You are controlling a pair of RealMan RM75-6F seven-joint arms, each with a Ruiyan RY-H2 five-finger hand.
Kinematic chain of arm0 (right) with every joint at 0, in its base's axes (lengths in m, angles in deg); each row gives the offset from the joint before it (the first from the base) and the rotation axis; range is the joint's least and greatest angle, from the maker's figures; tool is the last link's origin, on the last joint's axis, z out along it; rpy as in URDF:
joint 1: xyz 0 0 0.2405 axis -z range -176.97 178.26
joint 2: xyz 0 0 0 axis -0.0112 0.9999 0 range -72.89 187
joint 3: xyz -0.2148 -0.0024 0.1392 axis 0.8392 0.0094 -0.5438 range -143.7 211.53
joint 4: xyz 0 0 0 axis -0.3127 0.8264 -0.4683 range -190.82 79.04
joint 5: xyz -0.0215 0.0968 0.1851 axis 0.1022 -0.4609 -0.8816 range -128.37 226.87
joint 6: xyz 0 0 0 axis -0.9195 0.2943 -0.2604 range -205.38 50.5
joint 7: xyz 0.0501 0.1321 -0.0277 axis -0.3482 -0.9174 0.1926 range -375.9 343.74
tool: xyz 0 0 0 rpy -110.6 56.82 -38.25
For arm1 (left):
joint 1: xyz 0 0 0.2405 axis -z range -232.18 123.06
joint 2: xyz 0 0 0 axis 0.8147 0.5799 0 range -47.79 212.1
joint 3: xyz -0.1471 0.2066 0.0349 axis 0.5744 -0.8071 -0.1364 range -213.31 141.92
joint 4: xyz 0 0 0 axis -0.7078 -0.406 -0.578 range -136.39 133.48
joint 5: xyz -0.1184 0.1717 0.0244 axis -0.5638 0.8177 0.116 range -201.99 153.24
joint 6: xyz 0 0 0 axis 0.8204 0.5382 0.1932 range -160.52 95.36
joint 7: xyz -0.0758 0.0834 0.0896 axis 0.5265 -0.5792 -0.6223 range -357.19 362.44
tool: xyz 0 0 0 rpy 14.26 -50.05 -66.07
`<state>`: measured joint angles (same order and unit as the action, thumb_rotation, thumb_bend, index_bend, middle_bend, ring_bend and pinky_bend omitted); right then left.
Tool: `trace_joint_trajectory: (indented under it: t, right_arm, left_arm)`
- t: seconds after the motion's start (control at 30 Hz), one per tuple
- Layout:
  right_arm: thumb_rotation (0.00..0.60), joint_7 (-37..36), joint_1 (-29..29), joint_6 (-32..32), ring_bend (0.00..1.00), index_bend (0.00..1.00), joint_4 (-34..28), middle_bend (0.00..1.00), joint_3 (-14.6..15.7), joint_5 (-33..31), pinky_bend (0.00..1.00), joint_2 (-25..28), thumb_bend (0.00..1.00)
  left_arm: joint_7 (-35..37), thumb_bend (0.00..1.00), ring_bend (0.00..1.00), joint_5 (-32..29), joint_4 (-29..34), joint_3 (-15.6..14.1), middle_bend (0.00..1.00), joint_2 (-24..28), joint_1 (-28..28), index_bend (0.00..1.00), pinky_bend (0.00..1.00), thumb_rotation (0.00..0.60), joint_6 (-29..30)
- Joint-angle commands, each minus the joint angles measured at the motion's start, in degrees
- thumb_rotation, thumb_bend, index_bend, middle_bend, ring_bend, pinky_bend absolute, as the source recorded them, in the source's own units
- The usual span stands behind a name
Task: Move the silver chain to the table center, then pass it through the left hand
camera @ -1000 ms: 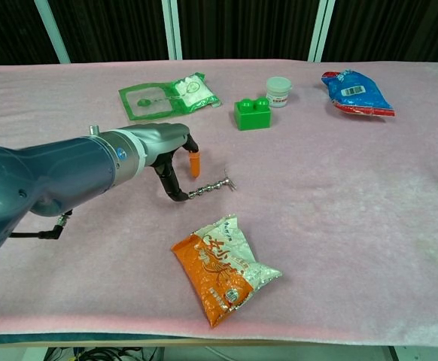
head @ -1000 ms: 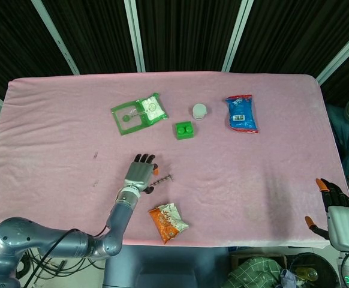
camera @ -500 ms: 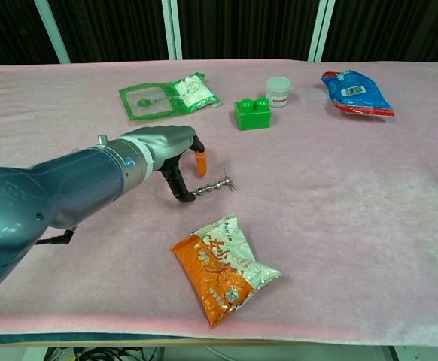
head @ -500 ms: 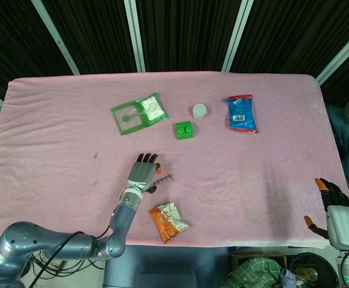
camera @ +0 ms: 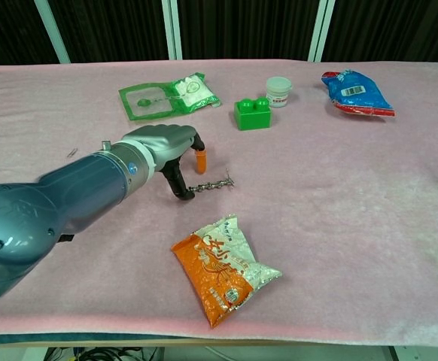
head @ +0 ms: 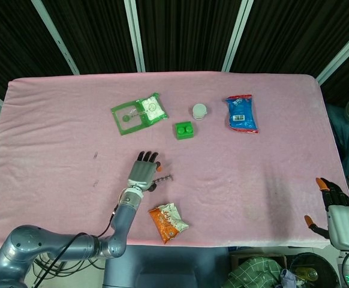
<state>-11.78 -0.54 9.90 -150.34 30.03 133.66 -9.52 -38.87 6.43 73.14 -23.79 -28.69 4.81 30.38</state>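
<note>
The silver chain [head: 164, 177] [camera: 213, 183] lies flat on the pink tablecloth, just right of my left hand [head: 143, 172] [camera: 166, 146]. That hand hovers low over the cloth with its fingers apart and pointing away from me. One dark fingertip [camera: 183, 191] touches the chain's left end, and an orange-tipped finger stands clear above it. Nothing is gripped between the fingers. My right hand [head: 332, 196] hangs over the table's front right corner with its fingers spread, holding nothing; only the head view shows it.
An orange snack packet [head: 168, 222] [camera: 223, 268] lies near the front edge below the chain. Further back stand a green brick [head: 184, 129] [camera: 252, 113], a white cup [head: 199, 111] [camera: 278, 91], a green packet [head: 138, 113] [camera: 166, 95] and a blue packet [head: 241, 113] [camera: 356, 92].
My left hand has crept slightly forward and to the right. The chain's left end has shifted a little with the fingertip. The right hand has stayed put.
</note>
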Motion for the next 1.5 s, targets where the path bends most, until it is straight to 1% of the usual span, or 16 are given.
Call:
trace_joint_trajectory:
  t: [0.03,0.27,0.37,0.5,0.7,0.97,1.27,1.5]
  right_arm:
    - [0.600,-0.1,0.0,-0.1,0.09,0.05,-0.1,0.07,0.0,0.0,0.21,0.0,0.15]
    - [0.600,-0.1,0.0,-0.3,0.09,0.05,-0.1,0.07,0.0,-0.1,0.21,0.0,0.15]
    - [0.600,-0.1,0.0,-0.3,0.09,0.05,-0.1,0.07,0.0,-0.2,0.21,0.0,0.15]
    - [0.600,-0.2,0.0,-0.2,0.09,0.05,-0.2,0.07,-0.1,-0.4,0.21,0.1,0.15]
    - [0.600,-0.2,0.1,0.2,0.09,0.05,-0.3,0.07,-0.2,0.0,0.21,0.0,0.15]
    - [0.600,0.2,0.2,0.4,0.09,0.05,-0.6,0.07,-0.4,-0.4,0.21,-0.1,0.15]
    - [0.600,0.1,0.2,0.3,0.09,0.05,-0.7,0.07,-0.4,-0.6,0.21,-0.1,0.15]
    - [0.600,0.2,0.2,-0.1,0.09,0.05,-0.8,0.07,-0.4,-0.9,0.21,-0.2,0.15]
  left_arm:
    - [0.3,0.26,0.00,0.7,-1.9,0.3,0.07,-0.5,-0.5,0.40,0.00,0.600,-0.2]
    - [0.8,0.26,0.00,2.9,-5.7,0.5,0.07,-1.5,-0.9,0.41,0.00,0.600,-1.0]
    - [1.5,0.27,0.00,3.8,-6.4,0.6,0.07,-1.8,-1.3,0.43,0.00,0.600,-1.3]
    - [2.7,0.32,0.00,4.9,-5.7,0.8,0.07,-1.6,-2.2,0.45,0.00,0.600,-2.2]
    - [1.8,0.32,0.00,5.5,-2.8,-0.3,0.07,-0.6,-3.5,0.46,0.00,0.600,-2.5]
    - [0.7,0.32,0.00,5.8,-1.0,0.1,0.08,0.3,-4.3,0.50,0.00,0.600,-1.9]
    - [-1.0,0.32,0.00,6.1,-1.5,0.7,0.08,0.6,-4.4,0.50,0.00,0.600,-1.4]
    - [-1.4,0.33,0.00,6.1,-1.9,1.0,0.09,0.3,-4.6,0.52,0.00,0.600,-1.9]
